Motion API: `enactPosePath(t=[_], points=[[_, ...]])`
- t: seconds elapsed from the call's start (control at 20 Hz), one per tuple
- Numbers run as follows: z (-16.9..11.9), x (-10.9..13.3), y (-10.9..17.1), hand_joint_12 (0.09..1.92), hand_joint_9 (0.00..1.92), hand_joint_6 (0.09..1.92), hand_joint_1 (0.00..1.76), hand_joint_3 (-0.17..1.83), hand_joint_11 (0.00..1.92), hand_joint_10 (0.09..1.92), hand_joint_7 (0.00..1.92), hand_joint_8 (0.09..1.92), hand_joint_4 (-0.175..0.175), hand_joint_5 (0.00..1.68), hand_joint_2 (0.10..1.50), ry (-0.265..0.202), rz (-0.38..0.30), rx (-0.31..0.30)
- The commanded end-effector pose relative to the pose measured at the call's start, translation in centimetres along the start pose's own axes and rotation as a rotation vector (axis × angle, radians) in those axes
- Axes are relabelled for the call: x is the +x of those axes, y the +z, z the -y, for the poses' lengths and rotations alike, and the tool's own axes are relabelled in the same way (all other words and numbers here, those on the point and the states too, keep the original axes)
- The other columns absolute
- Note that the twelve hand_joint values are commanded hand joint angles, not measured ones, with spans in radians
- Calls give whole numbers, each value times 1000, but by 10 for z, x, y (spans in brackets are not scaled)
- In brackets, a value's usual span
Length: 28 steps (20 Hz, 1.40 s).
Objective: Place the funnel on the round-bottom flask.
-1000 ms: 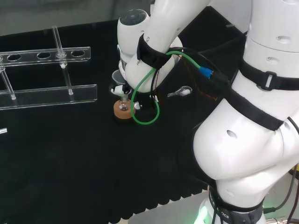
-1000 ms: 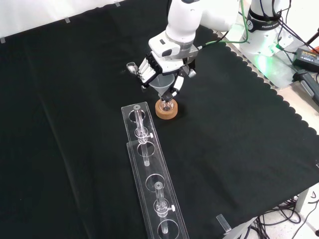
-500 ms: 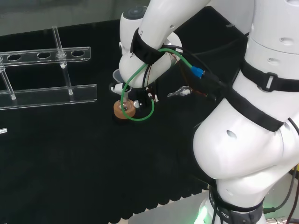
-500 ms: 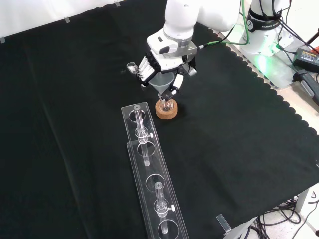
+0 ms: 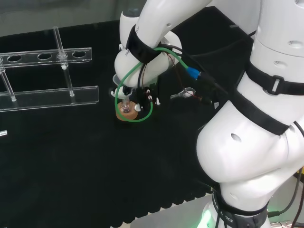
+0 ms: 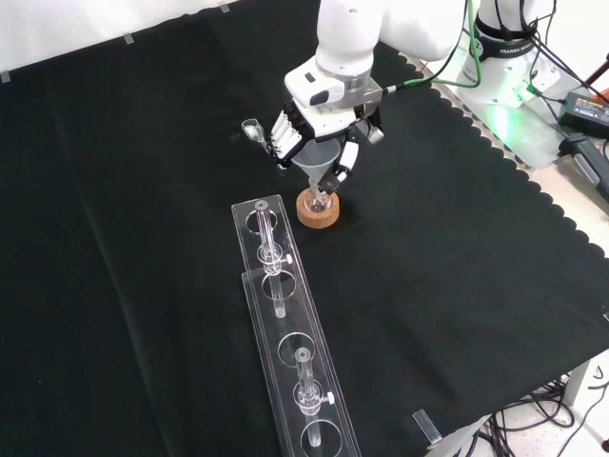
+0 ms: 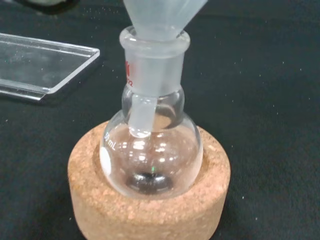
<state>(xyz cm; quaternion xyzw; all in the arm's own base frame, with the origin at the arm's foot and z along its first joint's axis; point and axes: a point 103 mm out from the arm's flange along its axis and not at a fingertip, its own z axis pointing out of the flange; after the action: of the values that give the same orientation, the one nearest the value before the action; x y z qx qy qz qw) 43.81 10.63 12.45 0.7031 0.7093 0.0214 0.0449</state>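
Funnel stem in flask, rack nearby

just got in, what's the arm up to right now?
The hand is gripping a funnel and setting it into the round-bottom flask, which sits in a cork ring on the black cloth. In the wrist view the funnel's stem is already down inside the flask's neck. The fingers have not let go yet. A clear rack lies nearby.
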Motion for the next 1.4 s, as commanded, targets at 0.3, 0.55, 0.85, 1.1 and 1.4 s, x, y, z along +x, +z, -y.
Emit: enactPosePath(t=[0.3,0.55,0.85,1.1,1.4], points=[[1,3,3,1174,862,1053,684,442,984,765,647,1025,-161,563,691,-7,12,56],[0,6,5,1392,359,525,436,254,693,949,130,961,-163,279,682,-14,0,119],[4,5,9,1527,123,178,357,100,509,1059,0,827,-163,297,728,-12,-6,117],[-1,6,-2,1541,56,108,344,77,466,1052,0,642,-156,255,736,-14,-4,144],[-14,7,-51,1617,0,87,246,33,255,472,0,87,-106,22,714,7,-42,178]])
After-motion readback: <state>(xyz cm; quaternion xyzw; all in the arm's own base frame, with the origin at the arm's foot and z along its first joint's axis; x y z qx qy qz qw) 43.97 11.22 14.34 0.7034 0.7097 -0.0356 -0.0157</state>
